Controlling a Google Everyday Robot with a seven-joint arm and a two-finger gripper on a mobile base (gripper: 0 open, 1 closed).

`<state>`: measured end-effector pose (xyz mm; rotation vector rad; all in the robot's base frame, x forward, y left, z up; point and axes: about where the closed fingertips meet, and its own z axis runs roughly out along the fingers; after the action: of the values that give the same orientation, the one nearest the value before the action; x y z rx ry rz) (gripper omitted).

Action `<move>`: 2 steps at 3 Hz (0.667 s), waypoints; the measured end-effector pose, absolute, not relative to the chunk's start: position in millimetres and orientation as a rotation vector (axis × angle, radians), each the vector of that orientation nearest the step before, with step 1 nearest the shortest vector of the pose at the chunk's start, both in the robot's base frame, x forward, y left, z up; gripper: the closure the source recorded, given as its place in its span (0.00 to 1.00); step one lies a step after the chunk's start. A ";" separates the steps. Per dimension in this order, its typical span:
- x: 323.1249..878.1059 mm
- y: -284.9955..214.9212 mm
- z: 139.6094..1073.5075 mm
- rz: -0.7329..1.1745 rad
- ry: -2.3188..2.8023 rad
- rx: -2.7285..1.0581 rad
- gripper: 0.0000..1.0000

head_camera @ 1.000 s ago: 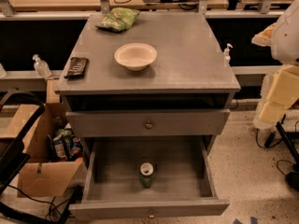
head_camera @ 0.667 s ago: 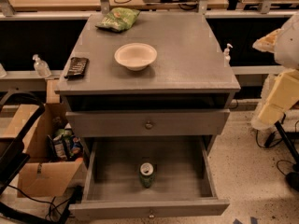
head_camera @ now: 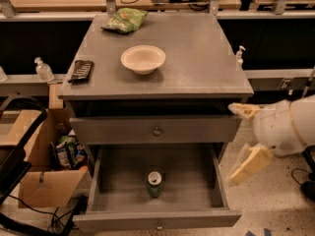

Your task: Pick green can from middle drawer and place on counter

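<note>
The green can (head_camera: 154, 183) stands upright on the floor of the open middle drawer (head_camera: 192, 183), near its front middle, silver lid up. The counter (head_camera: 197, 58) is the grey top of the cabinet above it. My gripper (head_camera: 242, 137) hangs at the right of the cabinet, beside the drawer's right wall and above and right of the can. Its cream fingers (head_camera: 248, 163) are spread wide and hold nothing.
A white bowl (head_camera: 143, 58), a light-green snack bag (head_camera: 125, 19) and a dark flat bar (head_camera: 81, 70) lie on the counter. A closed drawer front with a knob (head_camera: 156, 131) sits above the open drawer. A cardboard box (head_camera: 44, 176) stands to the left.
My arm has come down and to the left, from beside the counter's right edge to beside the open drawer. The can has not moved.
</note>
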<state>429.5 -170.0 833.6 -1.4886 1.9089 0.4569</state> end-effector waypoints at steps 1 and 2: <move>443.4 -153.2 811.6 0.553 1.727 -1.284 0.00; 439.2 -181.0 819.7 0.519 1.576 -1.141 0.00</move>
<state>439.2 -181.0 819.7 -1.1408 1.5759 0.5185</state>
